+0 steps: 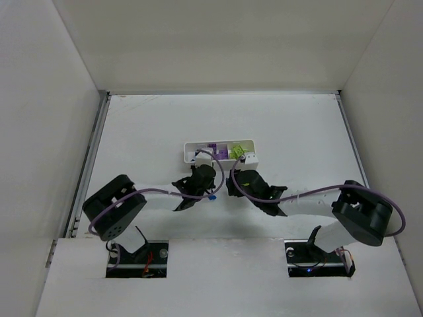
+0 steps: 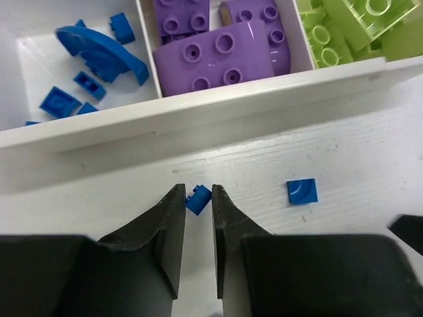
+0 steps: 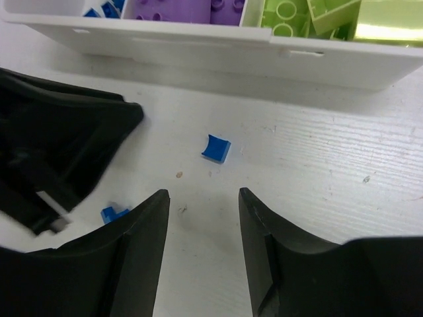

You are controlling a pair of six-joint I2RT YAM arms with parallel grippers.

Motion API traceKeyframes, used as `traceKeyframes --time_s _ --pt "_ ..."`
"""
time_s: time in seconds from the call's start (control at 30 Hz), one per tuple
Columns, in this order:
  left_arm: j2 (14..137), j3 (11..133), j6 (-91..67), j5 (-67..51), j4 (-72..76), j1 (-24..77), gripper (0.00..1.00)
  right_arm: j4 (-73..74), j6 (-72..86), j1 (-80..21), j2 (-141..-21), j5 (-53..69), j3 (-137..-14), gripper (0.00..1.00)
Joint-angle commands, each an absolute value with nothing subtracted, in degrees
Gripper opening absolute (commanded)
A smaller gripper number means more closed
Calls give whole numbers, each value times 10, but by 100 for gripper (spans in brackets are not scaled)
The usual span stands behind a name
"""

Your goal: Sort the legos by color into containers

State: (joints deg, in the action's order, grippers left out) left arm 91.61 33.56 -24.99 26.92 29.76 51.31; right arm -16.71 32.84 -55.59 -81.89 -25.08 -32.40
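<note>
The white tray [image 2: 198, 109] has three compartments: blue pieces [image 2: 99, 56] on the left, purple blocks [image 2: 215, 59] in the middle, lime-green bricks [image 2: 344, 30] on the right. My left gripper [image 2: 197, 195] is down at the table in front of the tray, with its jaws closed to a narrow gap on a tiny blue piece [image 2: 197, 199]. A blue square tile [image 2: 302, 191] lies on the table to its right. My right gripper [image 3: 201, 198] is open and empty, just short of that same tile [image 3: 216, 148]. Another blue piece also shows in the right wrist view [image 3: 111, 213].
In the top view the tray [image 1: 187, 152] sits mid-table, with both grippers close together just in front of it, the left [image 1: 209, 193] and the right [image 1: 231, 188]. The left gripper's black body [image 3: 59, 152] fills the left side of the right wrist view. White walls surround the table.
</note>
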Motion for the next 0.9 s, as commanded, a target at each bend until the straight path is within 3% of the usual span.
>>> traceKeyframes --time_s 0.0,0.3,0.5,0.73,0.87 --pt "836 317 -272 264 287 507 9 -169 325 -559 -840 -255 -358 54" --pt "739 323 -278 212 257 418 10 -158 319 -558 -907 -266 -405 53" --pt "781 352 -282 196 270 351 10 -108 309 -559 -943 -305 -445 50" --pt "838 384 -285 193 280 348 11 -105 308 -559 -959 -316 -447 48" --pt "849 393 -284 203 278 351 18 -106 308 -559 -962 -309 -448 44"
